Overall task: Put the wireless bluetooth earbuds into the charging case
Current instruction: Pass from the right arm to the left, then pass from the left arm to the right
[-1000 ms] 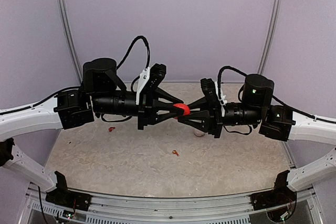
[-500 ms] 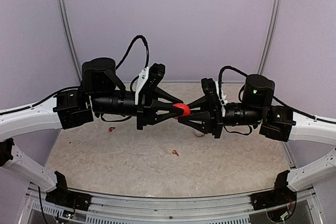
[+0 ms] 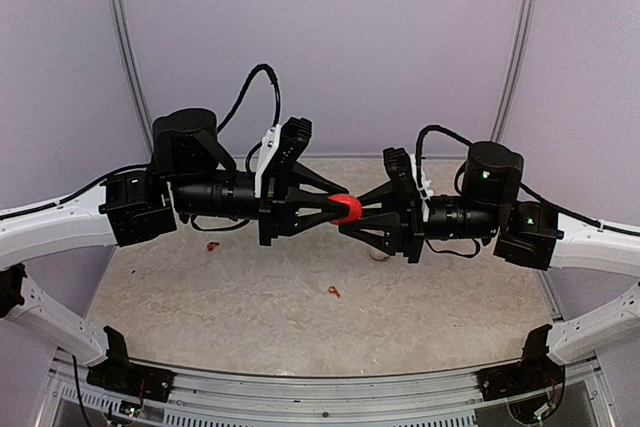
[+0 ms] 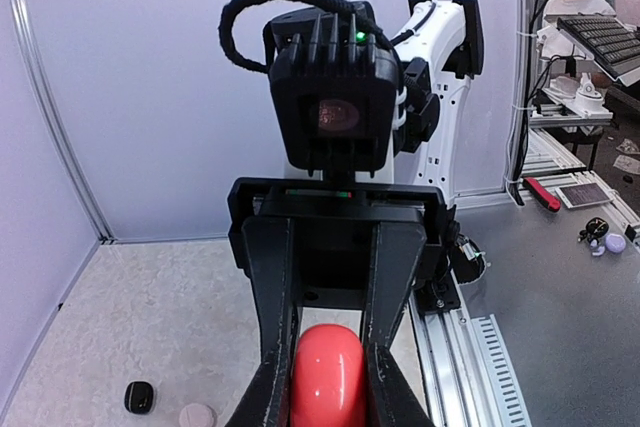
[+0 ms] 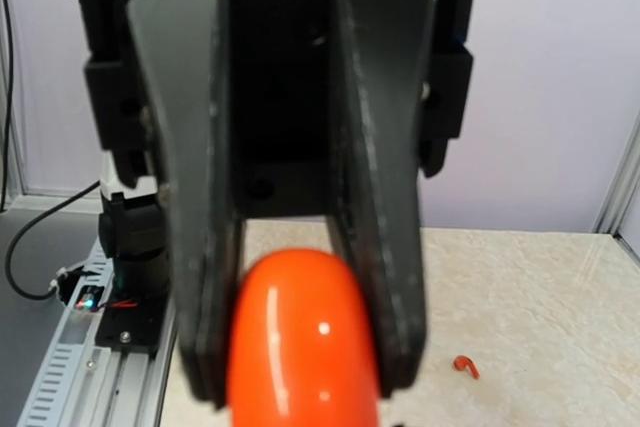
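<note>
A glossy red-orange charging case (image 3: pixel 347 209) hangs in mid-air between my two grippers, which meet tip to tip above the table's middle. My left gripper (image 3: pixel 335 208) is shut on it from the left and my right gripper (image 3: pixel 360 211) is partly open on the right. In the left wrist view the case (image 4: pixel 327 387) sits between dark fingers (image 4: pixel 272 367) at my left gripper (image 4: pixel 327 402). In the right wrist view the case (image 5: pixel 300 347) fills the gap at my left gripper. A red earbud (image 3: pixel 212 245) and an orange earbud (image 3: pixel 334 291) lie on the table.
A black round case (image 4: pixel 139 397) and a pale round case (image 4: pixel 197 415) lie on the beige table under the arms. A red-orange earbud (image 5: pixel 465 366) lies on the table in the right wrist view. A pale object (image 3: pixel 378 255) shows under the right gripper. Purple walls enclose the table.
The left wrist has shifted slightly up and to the left. The red-orange case stays held by the left gripper only in the same spot.
</note>
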You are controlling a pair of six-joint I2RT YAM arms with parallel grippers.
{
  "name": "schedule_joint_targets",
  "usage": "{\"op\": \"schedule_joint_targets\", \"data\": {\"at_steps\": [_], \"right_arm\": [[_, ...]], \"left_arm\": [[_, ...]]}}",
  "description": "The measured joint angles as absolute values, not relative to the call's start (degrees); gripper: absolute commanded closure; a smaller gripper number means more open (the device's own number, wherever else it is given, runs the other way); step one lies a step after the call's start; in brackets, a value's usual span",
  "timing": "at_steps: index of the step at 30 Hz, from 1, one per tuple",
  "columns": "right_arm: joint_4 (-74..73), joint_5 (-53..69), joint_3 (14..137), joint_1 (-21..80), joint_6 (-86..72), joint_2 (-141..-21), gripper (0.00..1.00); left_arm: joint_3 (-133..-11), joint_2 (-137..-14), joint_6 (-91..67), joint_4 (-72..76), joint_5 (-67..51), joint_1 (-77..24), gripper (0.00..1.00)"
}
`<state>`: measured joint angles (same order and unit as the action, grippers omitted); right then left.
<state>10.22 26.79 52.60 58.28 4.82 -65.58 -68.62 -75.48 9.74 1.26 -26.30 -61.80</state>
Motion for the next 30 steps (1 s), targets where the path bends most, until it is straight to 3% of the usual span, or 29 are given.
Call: {"op": "schedule_joint_targets", "data": {"at_steps": [6, 14, 18, 30], "right_arm": [[10.83, 27.42, 52.6, 58.28, 4.58, -65.58, 0.74], [11.18, 27.9, 52.6, 58.28, 4.23, -65.58, 0.85], [11.42, 28.21, 52.6, 58.28, 4.03, -65.58, 0.71], [11.92, 28.34, 52.6, 58.28, 3.73, -65.58, 0.73]], "left_arm": [[-68.62, -75.48, 9.74, 1.67, -26.11, -61.82, 0.9], [-68.62, -75.46, 9.98, 1.91, -25.61, -61.91, 0.9], [-68.62, -75.44, 10.39, 2.09, -25.21, -62.04, 0.9], [-68.62, -75.44, 10.55, 2.15, -23.77, -62.26, 0.9]]}}
